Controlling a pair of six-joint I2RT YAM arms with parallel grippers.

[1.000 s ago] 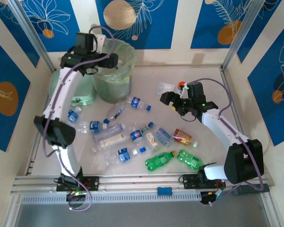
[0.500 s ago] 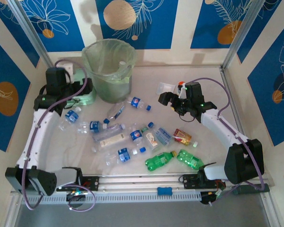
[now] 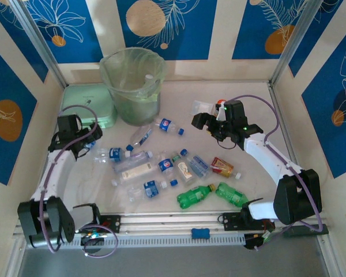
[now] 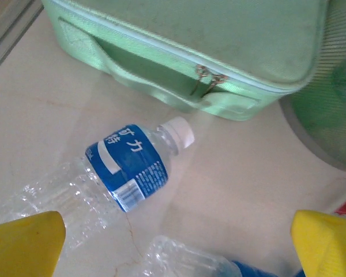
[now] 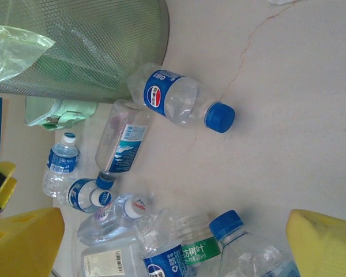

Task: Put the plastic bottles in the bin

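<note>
The plastic bottles (image 3: 160, 165) lie scattered on the table (image 3: 259, 98) in front of the bin (image 3: 132, 86). Below your left gripper (image 4: 176, 248), its fingers wide apart and empty, a white-capped bottle (image 4: 127, 164) wears a blue label with white Chinese characters and a barcode. Your right gripper (image 5: 173, 242), also spread and empty, faces a blue-capped bottle (image 5: 181, 98) bearing the Pepsi roundel. A second ago your left arm reached over the bin; now it sits low near the mint box (image 4: 219, 46). The right arm has barely shifted.
</note>
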